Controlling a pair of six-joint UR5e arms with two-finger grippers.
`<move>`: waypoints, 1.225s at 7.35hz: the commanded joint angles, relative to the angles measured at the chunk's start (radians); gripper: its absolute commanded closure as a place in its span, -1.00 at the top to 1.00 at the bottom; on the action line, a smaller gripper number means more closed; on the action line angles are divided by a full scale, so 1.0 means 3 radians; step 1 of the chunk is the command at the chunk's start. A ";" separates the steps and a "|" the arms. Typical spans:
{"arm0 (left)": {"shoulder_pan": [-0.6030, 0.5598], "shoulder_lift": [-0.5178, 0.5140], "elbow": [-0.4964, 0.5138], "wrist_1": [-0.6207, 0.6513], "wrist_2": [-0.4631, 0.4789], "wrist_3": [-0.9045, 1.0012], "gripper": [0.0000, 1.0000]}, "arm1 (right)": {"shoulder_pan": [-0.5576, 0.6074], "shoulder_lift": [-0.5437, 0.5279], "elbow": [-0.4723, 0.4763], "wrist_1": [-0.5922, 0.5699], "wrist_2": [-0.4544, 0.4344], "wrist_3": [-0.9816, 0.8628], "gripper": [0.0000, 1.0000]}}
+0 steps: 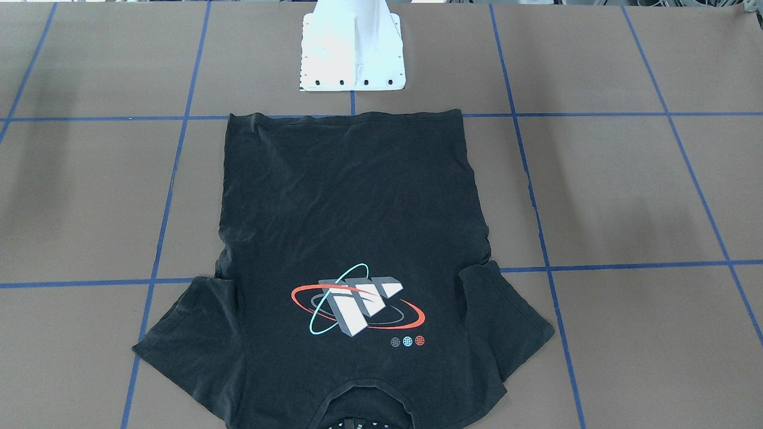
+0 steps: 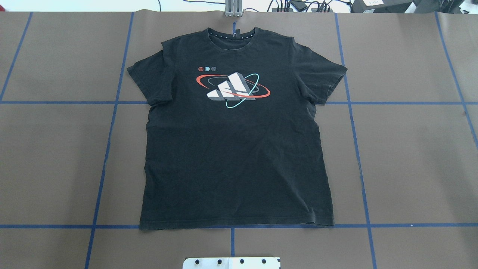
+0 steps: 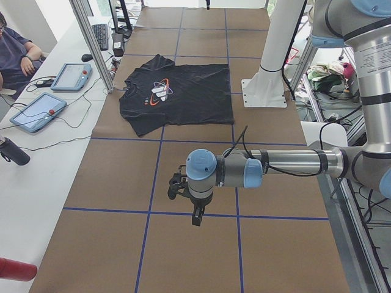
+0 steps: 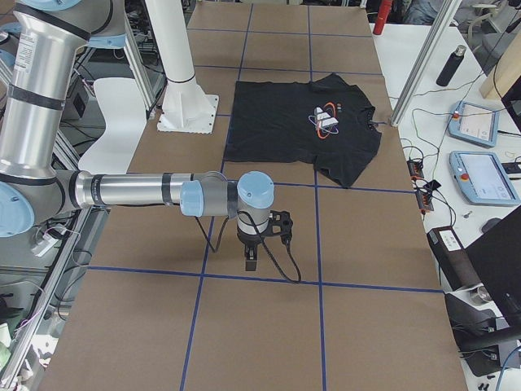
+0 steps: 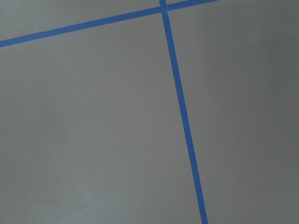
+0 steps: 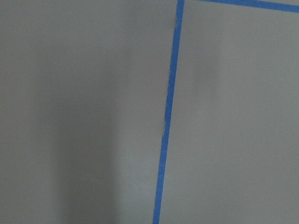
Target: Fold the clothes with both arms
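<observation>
Brown table [image 2: 410, 157] — T-shirt [image 2: 235, 149], pedestal [image 1: 353, 53] near hem

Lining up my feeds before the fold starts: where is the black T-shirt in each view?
Front-facing: T-shirt at centre, collar at the bottom edge.
Overhead: centre, collar at the top.
Exterior left: upper centre.
Exterior right: upper centre.
Left wrist: not in view.
Right wrist: not in view.
Shared landmark: the orbit logo near the collar.

Surface: grey-brown table cover [image 6: 243, 140]
Tape: blue strip [image 6: 167, 116] top to bottom, joining another strip [image 6: 243, 3] at the top
Shadow: soft band [image 6: 88, 140], left half
</observation>
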 commanded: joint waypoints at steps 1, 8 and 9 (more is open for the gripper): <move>0.0000 0.0000 -0.0007 -0.0005 0.0000 0.0010 1.00 | 0.0000 -0.0001 0.0000 0.0000 0.0000 0.0000 1.00; 0.0005 -0.0540 -0.0003 -0.0413 -0.0010 -0.0020 1.00 | -0.0097 0.0682 -0.0112 -0.0015 0.0077 0.0123 1.00; 0.0005 -0.0709 0.0094 -0.0526 -0.0020 -0.0020 1.00 | -0.0158 0.0912 -0.0259 -0.0010 0.0077 0.0123 1.00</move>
